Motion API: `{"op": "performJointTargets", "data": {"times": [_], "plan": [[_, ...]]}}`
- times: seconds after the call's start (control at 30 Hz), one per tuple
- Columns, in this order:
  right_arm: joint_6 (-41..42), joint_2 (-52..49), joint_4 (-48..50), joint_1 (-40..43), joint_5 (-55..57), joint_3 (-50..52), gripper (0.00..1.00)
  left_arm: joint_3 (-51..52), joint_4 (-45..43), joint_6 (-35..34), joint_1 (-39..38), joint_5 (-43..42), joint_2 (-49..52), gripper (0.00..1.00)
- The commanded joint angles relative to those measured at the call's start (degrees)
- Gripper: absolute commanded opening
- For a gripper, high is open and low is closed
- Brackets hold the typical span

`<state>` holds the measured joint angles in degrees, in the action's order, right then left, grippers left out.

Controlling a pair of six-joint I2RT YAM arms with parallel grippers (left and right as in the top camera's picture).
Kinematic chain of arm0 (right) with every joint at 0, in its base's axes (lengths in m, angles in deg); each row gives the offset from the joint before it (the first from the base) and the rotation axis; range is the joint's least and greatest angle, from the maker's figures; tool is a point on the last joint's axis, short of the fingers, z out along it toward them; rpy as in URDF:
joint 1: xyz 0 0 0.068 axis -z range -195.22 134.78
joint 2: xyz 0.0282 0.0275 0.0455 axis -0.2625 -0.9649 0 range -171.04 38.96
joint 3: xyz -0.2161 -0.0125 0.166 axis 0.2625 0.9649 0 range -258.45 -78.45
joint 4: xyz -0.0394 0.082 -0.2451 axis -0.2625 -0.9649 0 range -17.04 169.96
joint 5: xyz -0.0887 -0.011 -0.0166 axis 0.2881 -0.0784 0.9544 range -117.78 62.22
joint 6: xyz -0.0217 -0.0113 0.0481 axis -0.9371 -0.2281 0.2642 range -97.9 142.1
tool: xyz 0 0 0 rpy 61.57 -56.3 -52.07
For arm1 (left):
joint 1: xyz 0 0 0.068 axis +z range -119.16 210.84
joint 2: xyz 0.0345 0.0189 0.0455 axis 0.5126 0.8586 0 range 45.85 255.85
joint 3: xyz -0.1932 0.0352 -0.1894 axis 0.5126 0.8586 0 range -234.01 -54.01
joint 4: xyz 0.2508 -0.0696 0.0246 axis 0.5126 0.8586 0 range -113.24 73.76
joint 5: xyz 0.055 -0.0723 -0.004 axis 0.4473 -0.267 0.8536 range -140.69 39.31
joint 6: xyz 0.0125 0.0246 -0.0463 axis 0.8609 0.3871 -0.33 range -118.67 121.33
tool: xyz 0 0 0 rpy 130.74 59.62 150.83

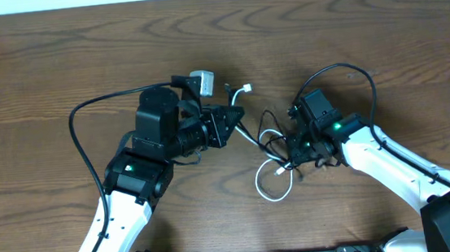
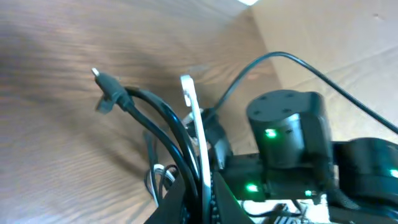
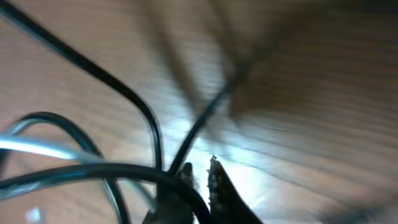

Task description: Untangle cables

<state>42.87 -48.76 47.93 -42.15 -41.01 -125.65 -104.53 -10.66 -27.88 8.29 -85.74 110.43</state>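
A white cable (image 1: 259,184) and a black cable (image 1: 262,136) lie tangled at the table's middle. My left gripper (image 1: 237,123) is shut on both. In the left wrist view the white cable (image 2: 194,124) and the black cable (image 2: 155,109) rise side by side out of the left gripper (image 2: 196,177). The black one ends in a plug (image 2: 104,87). The white cable's small plug (image 1: 246,89) lies just beyond the left gripper. My right gripper (image 1: 291,154) sits low at the tangle's right side. In its own view the right gripper (image 3: 199,165) is shut, with a black cable (image 3: 124,171) running in between the fingers.
The right arm (image 2: 286,130) stands close in front of the left gripper. Thicker black arm wires arch over the table on the left (image 1: 79,135) and on the right (image 1: 359,69). Brown wooden table (image 1: 379,23) runs to a white edge at the back.
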Motion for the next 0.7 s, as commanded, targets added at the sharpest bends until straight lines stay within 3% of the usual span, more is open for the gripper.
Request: {"op": "performJointTargets", "data": {"times": [0.0, 0.17, 0.27, 0.33, 0.43, 0.67], "plan": [[-5.3, -0.4, 0.6, -0.7, -12.9, 0.2, 0.01, -0.3, 0.3, -0.2, 0.5, 3.8, 0.9, 0.08], [-11.3, -0.4, 1.2, -2.1, -23.3, 0.2, 0.01, -0.3, 0.4, -0.3, 0.5, 3.8, 3.8, 0.13], [-11.6, -0.4, 1.2, -2.8, -26.5, 0.2, 0.01, -0.3, 0.5, -0.3, 0.5, 3.5, 5.7, 0.30], [-11.6, -0.4, 1.2, -3.0, -27.6, 0.2, 0.01, -0.3, 0.9, -0.3, 0.5, 3.5, 6.7, 0.47], [-11.6, -0.4, 1.4, -3.1, -27.6, 0.2, 0.01, -0.3, 3.0, 0.6, 0.5, 3.4, 7.9, 0.58], [-11.2, -0.4, 2.7, -3.0, -27.6, 0.2, 0.01, -0.3, 12.9, 4.1, 0.5, 6.2, 8.0, 0.60]]}}
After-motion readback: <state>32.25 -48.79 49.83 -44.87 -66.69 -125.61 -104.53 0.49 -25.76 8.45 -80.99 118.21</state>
